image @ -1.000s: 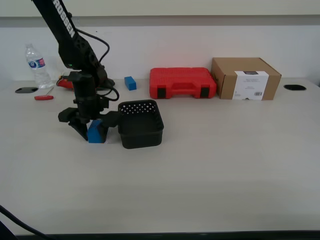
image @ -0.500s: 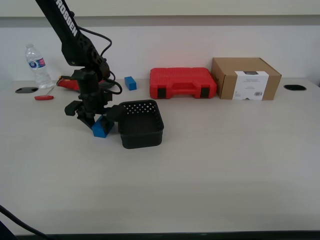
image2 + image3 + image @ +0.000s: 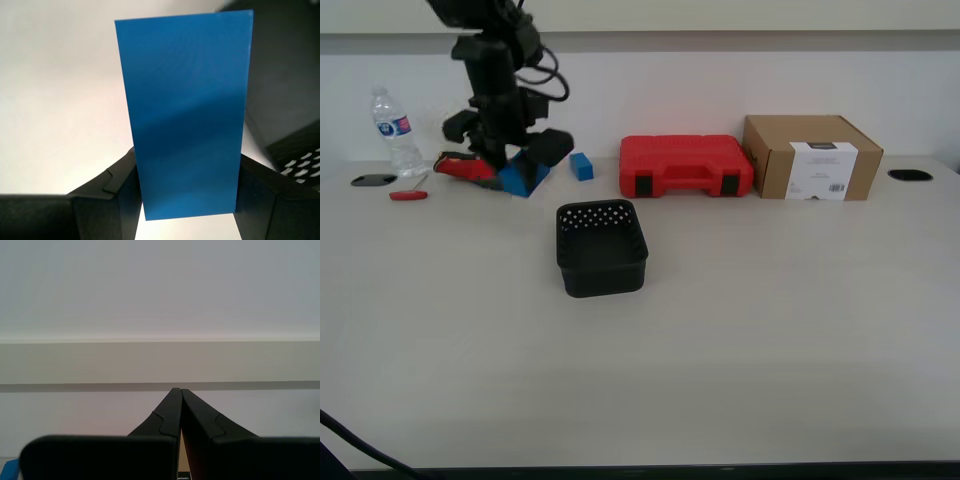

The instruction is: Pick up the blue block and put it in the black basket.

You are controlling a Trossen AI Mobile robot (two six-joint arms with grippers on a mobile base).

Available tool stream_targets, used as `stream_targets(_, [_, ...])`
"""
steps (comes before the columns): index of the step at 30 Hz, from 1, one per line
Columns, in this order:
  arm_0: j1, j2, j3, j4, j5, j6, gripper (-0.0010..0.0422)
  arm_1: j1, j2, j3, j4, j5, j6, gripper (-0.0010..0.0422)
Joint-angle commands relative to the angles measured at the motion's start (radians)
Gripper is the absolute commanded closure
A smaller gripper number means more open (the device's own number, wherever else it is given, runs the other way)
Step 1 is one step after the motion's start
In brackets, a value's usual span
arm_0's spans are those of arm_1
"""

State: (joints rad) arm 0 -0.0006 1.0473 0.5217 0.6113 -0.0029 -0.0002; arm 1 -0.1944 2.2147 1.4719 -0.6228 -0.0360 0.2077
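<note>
A: Blue block [image 3: 522, 176] status? Black basket [image 3: 602, 249] is my landmark.

B: Block's clamped in my first gripper [image 3: 510, 160], lifted off the table [image 3: 740, 330], hanging behind the basket and toward the exterior view's left of it. A second ago it sat low, just beside the basket's wall on that side; half a second ago it was barely raised. Now it's well above the rim, tilted.

A: Wrist check?

B: First wrist view: block [image 3: 185, 115] fills the frame, fingers [image 3: 115, 195] pressed on both long sides, a bit of perforated basket [image 3: 300, 165] at the edge.

A: Basket moved?

B: No, same spot, nothing in it.

A: Second gripper?

B: My second gripper [image 3: 177, 395] has its tips pressed together on nothing, pointing at a wall.

A: Behind the basket?

B: Small blue block [image 3: 581, 166] just past the held one, red case [image 3: 685, 165] behind the basket toward the exterior view's right, cardboard box [image 3: 811, 157] beyond that. Water bottle [image 3: 393, 130] and red screwdriver [image 3: 408, 195] far to the basket's other side. All unchanged.
</note>
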Motion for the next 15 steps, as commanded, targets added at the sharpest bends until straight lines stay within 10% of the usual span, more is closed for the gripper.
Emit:
stream_targets(1, [0.001, 0.0, 0.002, 0.0, 0.0, 0.0, 0.0413, -0.073, -0.013, 0.0, 0.056, 0.064, 0.002, 0.0414])
stream_targets(15, [0.001, 0.0, 0.002, -0.02, 0.0, 0.0, 0.0413, -0.22, 0.255, 0.065, 0.085, 0.008, 0.029, 0.0413])
